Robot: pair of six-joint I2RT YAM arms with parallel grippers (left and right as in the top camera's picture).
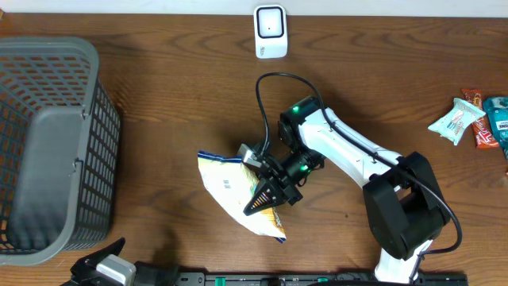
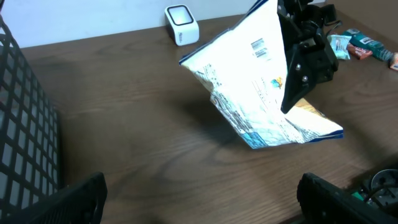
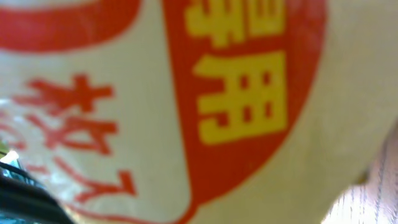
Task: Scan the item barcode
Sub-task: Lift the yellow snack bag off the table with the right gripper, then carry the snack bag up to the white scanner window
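Jaws of the right gripper (image 1: 266, 191) are clenched on a white-and-blue snack bag (image 1: 226, 187), tilted at mid-table with its lower edge clear of the wood. Left gripper (image 2: 202, 205) jaws stand wide apart, holding nothing. White scanner (image 1: 270, 32) sits at the far edge, and a mesh basket (image 1: 103, 159) stands at the left.

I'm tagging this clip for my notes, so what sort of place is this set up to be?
Probably a mock shop checkout on a wooden tabletop: a small white scanner at the far edge, a grey mesh basket on one side, and packaged snacks on the other.
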